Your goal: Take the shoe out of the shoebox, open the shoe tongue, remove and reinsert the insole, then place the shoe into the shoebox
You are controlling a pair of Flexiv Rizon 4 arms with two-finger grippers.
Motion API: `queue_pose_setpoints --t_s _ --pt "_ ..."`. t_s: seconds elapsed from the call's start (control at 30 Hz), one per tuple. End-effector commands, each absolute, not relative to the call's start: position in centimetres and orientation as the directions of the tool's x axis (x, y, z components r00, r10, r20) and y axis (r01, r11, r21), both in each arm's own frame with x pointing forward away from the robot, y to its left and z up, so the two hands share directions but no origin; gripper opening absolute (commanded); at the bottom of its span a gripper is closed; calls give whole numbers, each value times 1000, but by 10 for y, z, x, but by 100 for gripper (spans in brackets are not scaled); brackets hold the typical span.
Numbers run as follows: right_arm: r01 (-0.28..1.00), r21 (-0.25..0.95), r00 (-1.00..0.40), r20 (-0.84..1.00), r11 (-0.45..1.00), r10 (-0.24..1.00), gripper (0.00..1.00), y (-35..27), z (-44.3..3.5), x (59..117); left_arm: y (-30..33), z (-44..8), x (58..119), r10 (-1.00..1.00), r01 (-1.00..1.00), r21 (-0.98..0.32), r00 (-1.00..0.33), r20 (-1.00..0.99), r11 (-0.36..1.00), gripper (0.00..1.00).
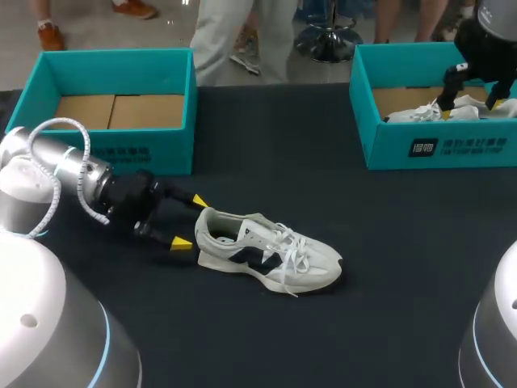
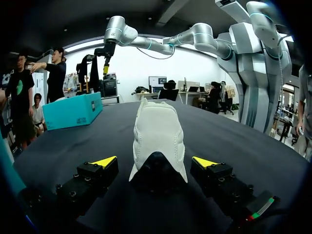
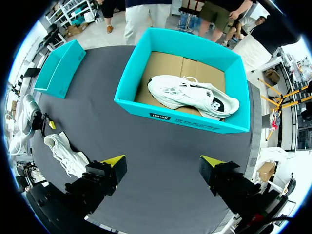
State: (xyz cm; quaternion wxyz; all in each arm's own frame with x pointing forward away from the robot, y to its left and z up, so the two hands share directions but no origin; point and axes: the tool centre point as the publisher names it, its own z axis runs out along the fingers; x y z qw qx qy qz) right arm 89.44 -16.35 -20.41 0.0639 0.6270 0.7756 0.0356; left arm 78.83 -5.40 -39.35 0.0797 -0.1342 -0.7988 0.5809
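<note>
Left gripper (image 1: 190, 221) is wide open by the heel of the shoe (image 1: 266, 255). Slide in straight and pinch the heel softly. Right gripper (image 3: 162, 161) hangs open over the box (image 3: 175, 117).

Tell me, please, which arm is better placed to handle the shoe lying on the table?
Left. The left hand, open, sits at the heel of the shoe, while the right hand hangs over the far shoebox, well away.

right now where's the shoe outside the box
In the head view, the shoe lies mid-table, heel just ahead of the left gripper, near the left shoebox.
</note>
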Motion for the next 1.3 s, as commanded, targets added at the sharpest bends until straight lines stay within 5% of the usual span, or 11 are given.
queue_pose_setpoints --t_s 0.03,1.13,1.17,1.2,1.23,1.3 --pt "968 134 -205 -55 211 977 100 -163 -204 895 -58 -397 791 336 124 -947 -942 -18 296 100" --pt "968 134 -205 -55 211 977 100 -163 -204 895 -99 -420 769 359 82 -951 -933 32 299 100" --pt "968 134 -205 -55 211 977 100 -163 -204 895 -99 -420 768 358 81 -950 -933 34 300 67" --pt "968 134 -205 -55 211 977 100 -163 -204 895 -98 -421 768 356 78 -950 -934 37 302 48" --pt "968 134 -205 -55 211 977 100 -163 -204 895 -98 -421 768 354 75 -950 -934 39 304 42" --pt "968 134 -205 -55 211 977 100 -163 -204 895 -97 -422 767 347 69 -949 -937 45 308 14"
